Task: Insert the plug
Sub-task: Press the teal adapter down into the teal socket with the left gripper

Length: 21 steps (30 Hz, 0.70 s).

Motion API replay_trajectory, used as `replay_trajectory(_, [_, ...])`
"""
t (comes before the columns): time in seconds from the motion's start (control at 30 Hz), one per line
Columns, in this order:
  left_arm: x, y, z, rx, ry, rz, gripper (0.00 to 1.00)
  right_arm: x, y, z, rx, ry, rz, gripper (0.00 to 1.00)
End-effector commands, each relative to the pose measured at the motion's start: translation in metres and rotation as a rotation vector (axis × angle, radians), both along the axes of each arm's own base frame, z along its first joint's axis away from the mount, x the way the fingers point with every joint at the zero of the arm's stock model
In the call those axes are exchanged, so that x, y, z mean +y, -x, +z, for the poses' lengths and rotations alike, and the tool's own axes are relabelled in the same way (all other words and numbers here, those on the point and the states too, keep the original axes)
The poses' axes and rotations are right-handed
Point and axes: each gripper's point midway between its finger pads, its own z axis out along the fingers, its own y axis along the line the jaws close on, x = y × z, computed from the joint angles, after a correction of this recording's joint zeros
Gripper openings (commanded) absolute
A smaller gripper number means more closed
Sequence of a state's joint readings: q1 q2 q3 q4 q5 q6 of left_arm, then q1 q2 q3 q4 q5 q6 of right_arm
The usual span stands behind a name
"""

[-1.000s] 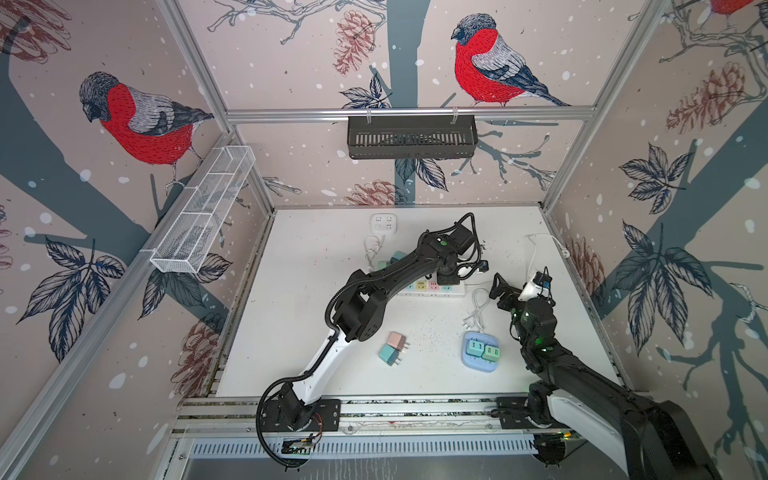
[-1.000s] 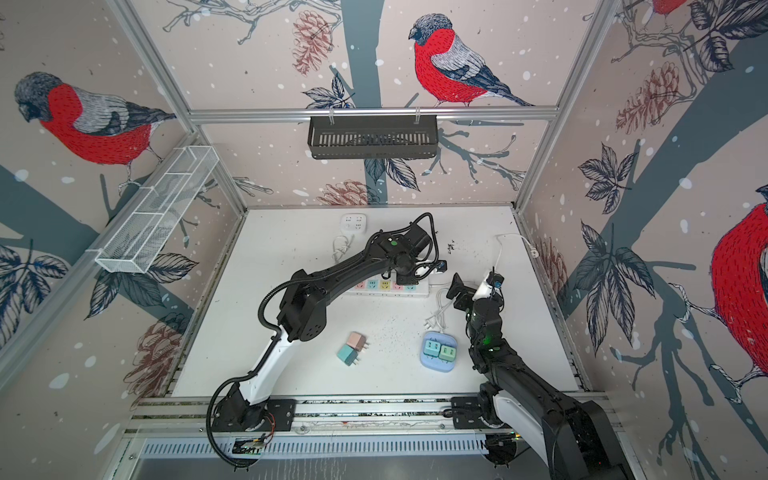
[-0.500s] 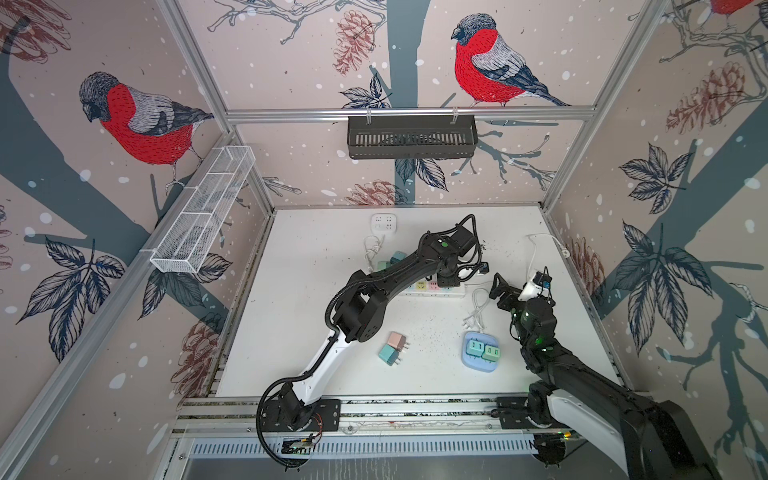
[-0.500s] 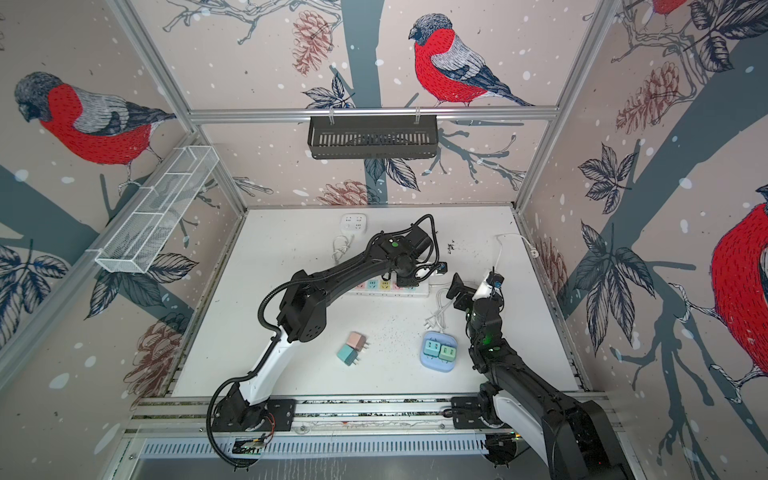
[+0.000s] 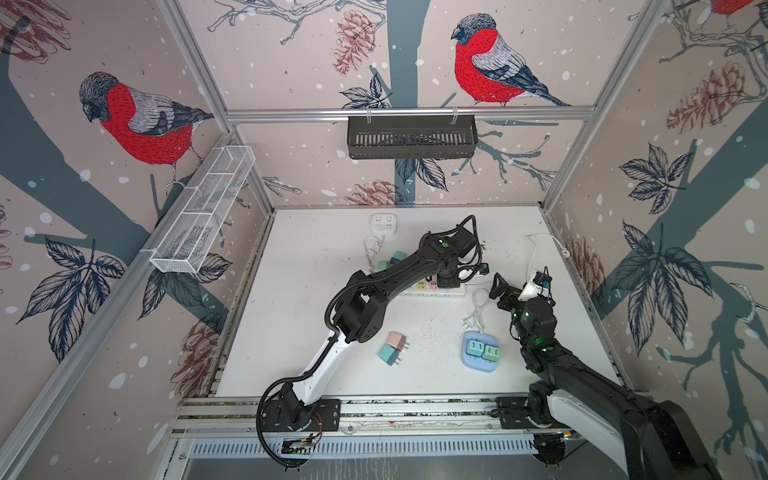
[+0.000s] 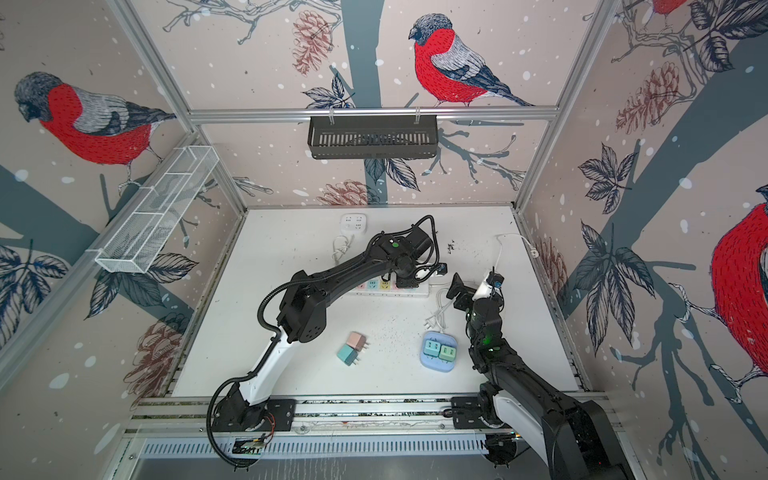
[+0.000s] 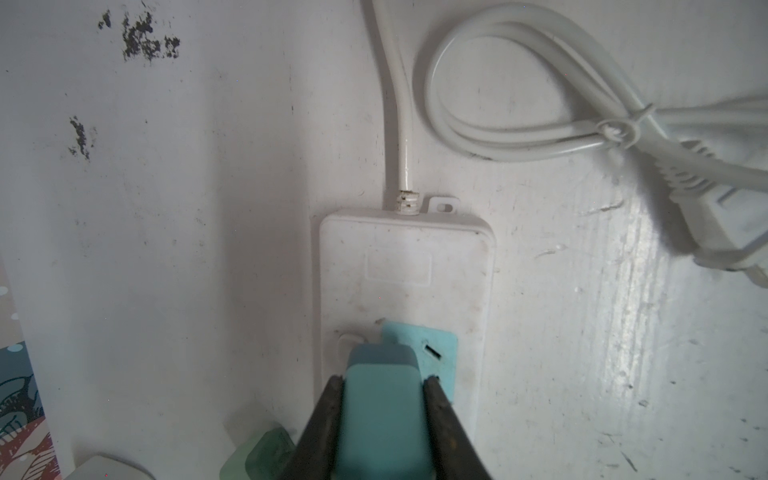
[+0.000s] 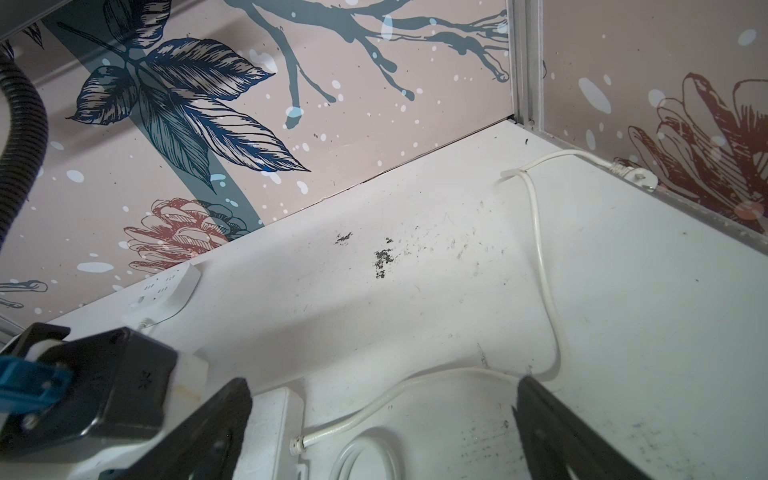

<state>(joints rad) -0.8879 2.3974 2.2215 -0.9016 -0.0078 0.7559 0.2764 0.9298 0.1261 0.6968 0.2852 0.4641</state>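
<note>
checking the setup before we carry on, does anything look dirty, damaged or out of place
Black specks dirty the table near the strip, and more lie nearer the front. The cord looks cracked where it enters the strip.

The table bears a power strip, pink plug, teal plug, blue socket.

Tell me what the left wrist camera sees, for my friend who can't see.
The left pincer grips a teal plug right over the blue socket at the end of a white power strip. Another white cord curls in a loop on the scuffed white table.
</note>
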Motion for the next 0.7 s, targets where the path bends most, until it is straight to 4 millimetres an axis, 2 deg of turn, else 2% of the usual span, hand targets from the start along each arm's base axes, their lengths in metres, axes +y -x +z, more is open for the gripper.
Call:
replay_trajectory(0.0, [0.006, 0.0116, -0.003, 0.043, -0.031, -0.017, 0.0, 0.0005, -0.0022, 0.0082, -0.027, -0.001, 0.001, 1.0])
replay_trajectory(0.4, [0.0007, 0.0207, -0.0028, 0.08, -0.007, -0.064, 0.0, 0.0003, -0.0024, 0.0085, -0.027, -0.002, -0.001, 1.0])
replay_trajectory(0.67, [0.0039, 0.0188, -0.0062, 0.08, -0.021, -0.041, 0.0, 0.0004, -0.0029, 0.0089, -0.027, -0.001, -0.001, 1.0])
